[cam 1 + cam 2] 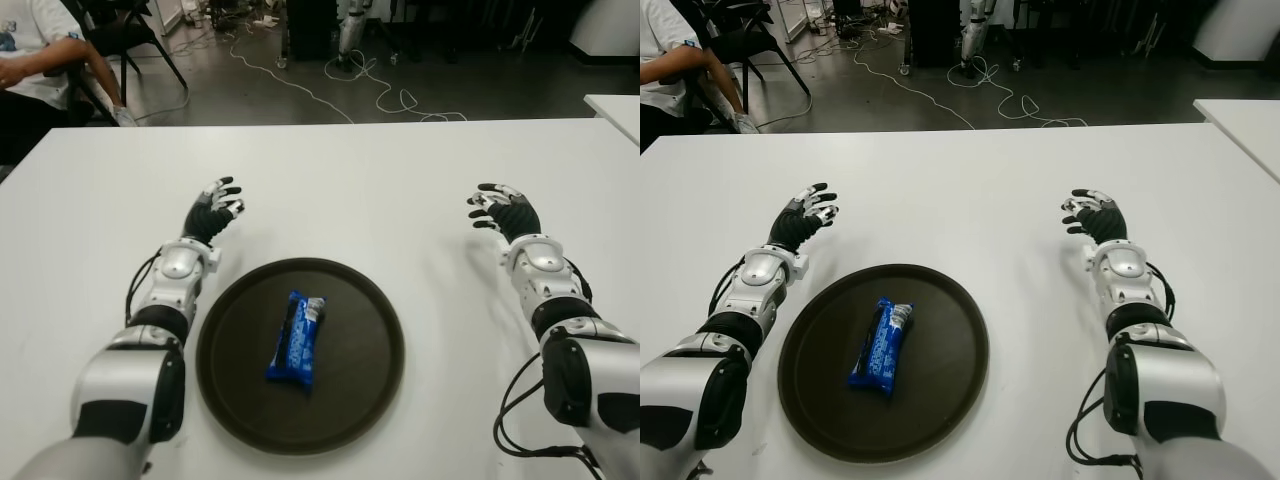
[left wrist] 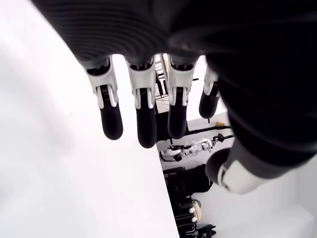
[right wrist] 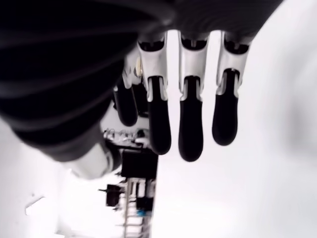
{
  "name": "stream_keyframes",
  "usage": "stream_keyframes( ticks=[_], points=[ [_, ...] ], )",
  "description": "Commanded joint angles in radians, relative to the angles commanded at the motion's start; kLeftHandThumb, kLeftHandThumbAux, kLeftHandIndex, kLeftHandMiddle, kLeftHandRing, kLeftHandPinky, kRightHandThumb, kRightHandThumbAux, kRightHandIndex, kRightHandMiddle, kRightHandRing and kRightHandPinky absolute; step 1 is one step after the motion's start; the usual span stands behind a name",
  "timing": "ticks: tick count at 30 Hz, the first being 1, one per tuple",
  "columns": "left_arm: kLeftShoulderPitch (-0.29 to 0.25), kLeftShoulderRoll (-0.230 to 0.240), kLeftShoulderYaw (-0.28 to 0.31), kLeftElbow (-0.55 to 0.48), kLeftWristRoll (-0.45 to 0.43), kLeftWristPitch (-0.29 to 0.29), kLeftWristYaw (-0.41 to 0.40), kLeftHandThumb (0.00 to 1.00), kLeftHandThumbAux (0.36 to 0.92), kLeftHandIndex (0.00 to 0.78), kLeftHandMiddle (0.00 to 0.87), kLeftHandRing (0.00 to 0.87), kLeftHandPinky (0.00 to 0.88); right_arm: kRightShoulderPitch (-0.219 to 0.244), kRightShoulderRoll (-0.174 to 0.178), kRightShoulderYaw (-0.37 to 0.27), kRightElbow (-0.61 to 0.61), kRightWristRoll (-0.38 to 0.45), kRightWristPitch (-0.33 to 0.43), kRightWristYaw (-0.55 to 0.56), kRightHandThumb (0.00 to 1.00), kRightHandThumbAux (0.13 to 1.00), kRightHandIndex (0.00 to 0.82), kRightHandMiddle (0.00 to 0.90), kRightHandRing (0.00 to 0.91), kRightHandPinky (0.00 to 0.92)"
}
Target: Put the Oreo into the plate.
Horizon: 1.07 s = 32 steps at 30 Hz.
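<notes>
Oreo pack lying in the plate; both hands empty over the table.

The white table point(image 1: 330, 180) spans the eye views, with dark floor and loose cables point(image 1: 350, 85) beyond its far edge and a seated person point(image 1: 40, 60) at the far left corner. The round dark plate point(image 1: 370, 345) sits near the table's front edge, between the two forearms. The blue Oreo pack point(image 1: 298, 338) lies flat inside the plate, close to its centre, long axis running roughly front to back. The left hand point(image 1: 212, 212) shows beyond and to the left of the plate, fingers point(image 2: 146, 119) extended and spread, holding nothing. The right hand point(image 1: 503, 210) shows well to the right of the plate, fingers point(image 3: 190, 124) extended likewise, holding nothing.
</notes>
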Motion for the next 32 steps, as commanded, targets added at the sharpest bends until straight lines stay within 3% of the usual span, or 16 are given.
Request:
stream_keyframes(
  ticks=[24,32],
  points=[
    [-0.002,0.000,0.001,0.007,0.001,0.000,0.002,0.108,0.669,0.087,0.176,0.197,0.219,-0.004,-0.004,0.008,0.001,-0.020,-0.002,-0.015,0.245,0.744,0.319,0.410,0.453,0.490],
    [-0.001,0.002,-0.001,0.007,0.004,0.000,0.003,0.114,0.683,0.088,0.179,0.200,0.226,-0.002,-0.005,0.009,0.001,-0.029,-0.007,-0.023,0.237,0.741,0.318,0.404,0.444,0.467]
  ],
)
